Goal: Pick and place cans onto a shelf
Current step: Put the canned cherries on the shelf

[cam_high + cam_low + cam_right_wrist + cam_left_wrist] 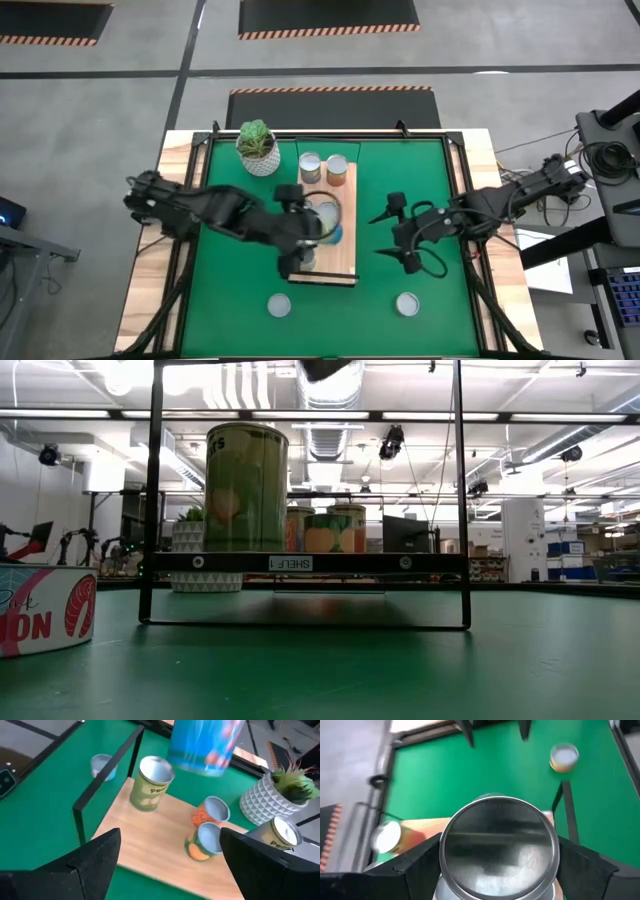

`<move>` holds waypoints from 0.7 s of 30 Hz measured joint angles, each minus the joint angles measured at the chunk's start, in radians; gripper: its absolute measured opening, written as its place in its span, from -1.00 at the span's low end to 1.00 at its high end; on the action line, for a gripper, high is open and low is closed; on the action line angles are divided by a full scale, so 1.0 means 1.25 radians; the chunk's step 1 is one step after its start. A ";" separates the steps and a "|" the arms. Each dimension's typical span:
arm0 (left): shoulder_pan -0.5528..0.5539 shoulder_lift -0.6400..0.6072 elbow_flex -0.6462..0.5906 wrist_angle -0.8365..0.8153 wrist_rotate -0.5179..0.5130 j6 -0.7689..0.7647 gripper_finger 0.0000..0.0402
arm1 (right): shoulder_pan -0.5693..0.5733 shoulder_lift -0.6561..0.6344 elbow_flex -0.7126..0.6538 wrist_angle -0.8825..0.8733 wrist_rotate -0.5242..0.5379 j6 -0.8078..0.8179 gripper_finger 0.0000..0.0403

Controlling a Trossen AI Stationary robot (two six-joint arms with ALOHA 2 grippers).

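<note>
Overhead, the left gripper point(318, 222) hangs above the middle of the shelf point(345, 262), its fingers closed around a blue-labelled can point(206, 745) held upright with the silver top up. Its wrist camera looks straight down on that round lid point(499, 847), a dark finger pressed on either side, which suggests the can is carried level so it can be lowered flat onto the wood. From the right wrist camera the blue can appears lifted clear of the board, not yet resting on it.

Already standing on the shelf are a green-labelled can point(150, 783) near the front end and two cans, one orange point(211, 813) and one green-orange point(204, 841), close together toward the far end, beside the potted plant point(258, 147). They leave a bare patch of board between them, probably the intended landing spot. Two more cans, one point(279, 305) to the left and one point(407, 303) to the right, wait on the green mat point(450, 240) at the near side of the bench.

The right gripper point(397, 233) sits just beside the shelf's right edge, fingers spread wide and holding nothing, seemingly kept out of the way until its turn.
</note>
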 joint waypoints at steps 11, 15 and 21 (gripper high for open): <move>0.088 0.178 0.064 -0.019 0.107 0.055 0.52 | 0.000 -0.170 -0.104 0.075 0.006 0.001 0.62; 0.092 0.214 0.076 -0.028 0.119 0.049 0.52 | 0.000 -0.200 -0.123 0.082 0.006 -0.001 0.62; 0.095 0.260 0.083 0.008 0.150 0.063 0.52 | -0.001 -0.214 -0.130 0.090 0.006 -0.016 0.62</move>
